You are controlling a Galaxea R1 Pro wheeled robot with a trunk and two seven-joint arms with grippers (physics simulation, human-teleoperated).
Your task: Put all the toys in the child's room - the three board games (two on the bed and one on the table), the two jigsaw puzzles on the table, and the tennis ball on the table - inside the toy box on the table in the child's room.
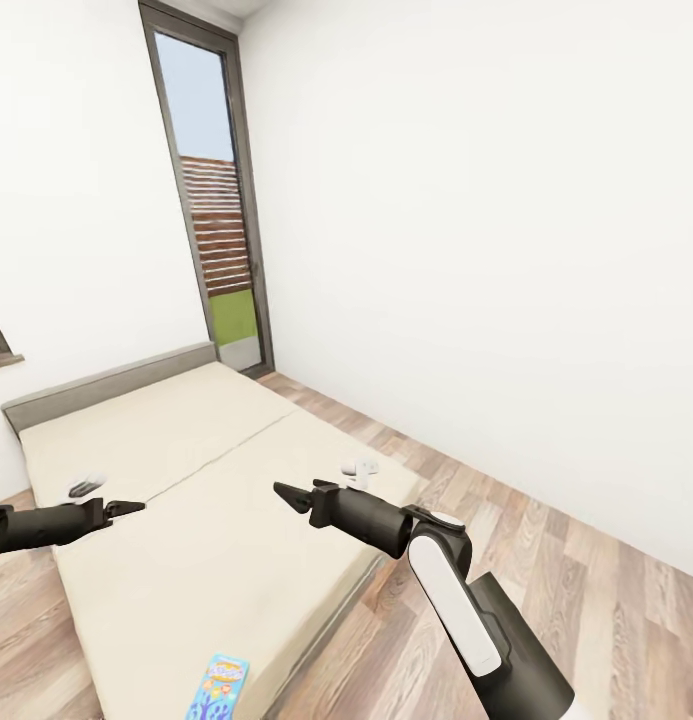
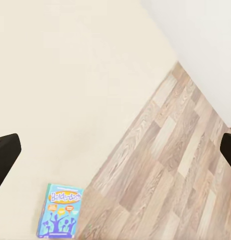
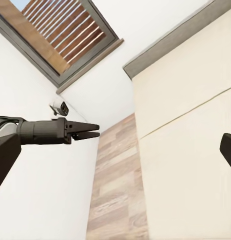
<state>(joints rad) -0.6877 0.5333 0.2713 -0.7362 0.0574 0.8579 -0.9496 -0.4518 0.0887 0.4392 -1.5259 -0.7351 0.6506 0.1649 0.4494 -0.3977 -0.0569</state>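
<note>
We find one colourful flat game box, blue with a cartoon print (image 1: pixel 218 688), lying flat on the wide low bed with the plain cream mattress (image 1: pixel 186 520), close to the mattress edge that borders the wood-plank floor (image 1: pixel 546 540). In the head view most of the box's lid shows at the near end of the bed. The left wrist view gives us its whole lid (image 2: pixel 59 210), with an orange title band and dark blue figures, and it confirms that the box sits just inside the mattress edge.

Both arms reach out over the bed, well apart from the box. The left gripper (image 1: pixel 129 508) hangs above the mattress, farther up the bed towards the grey padded headboard edge (image 1: pixel 106 385) than the box. The left wrist view shows its dark fingers (image 3: pixel 85 131) wide apart, with nothing between them. The right gripper (image 1: pixel 292 493) is over the middle of the bed, also farther towards the headboard than the box. Its fingers point towards the left gripper, wide open and empty.

Behind the headboard end of the bed stands a tall narrow window with a dark frame (image 1: pixel 214 200), through which we see brown slats and a strip of green. Plain white walls (image 1: pixel 486 250) enclose the bed.
</note>
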